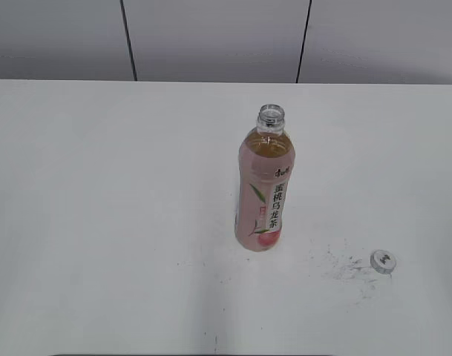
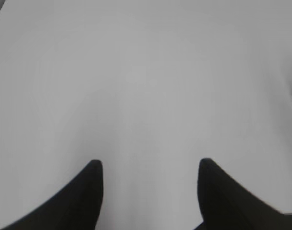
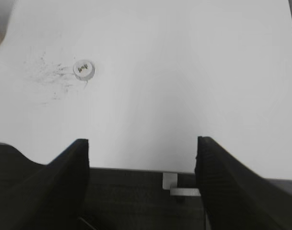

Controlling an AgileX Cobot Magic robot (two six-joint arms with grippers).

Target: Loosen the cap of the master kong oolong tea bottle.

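Both grippers sit empty with jaws apart: left gripper [image 2: 150, 191] over bare table, right gripper [image 3: 142, 167] at the table's near edge, neither holding anything. You can see the cap [image 1: 383, 259] is already off, lying top-up on the white table [image 1: 99, 222] beside grey scuff marks [image 1: 344, 265], well right of the master kong oolong tea bottle [image 1: 264, 189]. Bottle stands upright, neck open. Loosening looks done; nothing obvious left.

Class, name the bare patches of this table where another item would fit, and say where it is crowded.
Everything left of the bottle is bare table, as is the strip behind it towards the wall. The only crowding is front right, between bottle and cap, where dark scuffs mark the surface.
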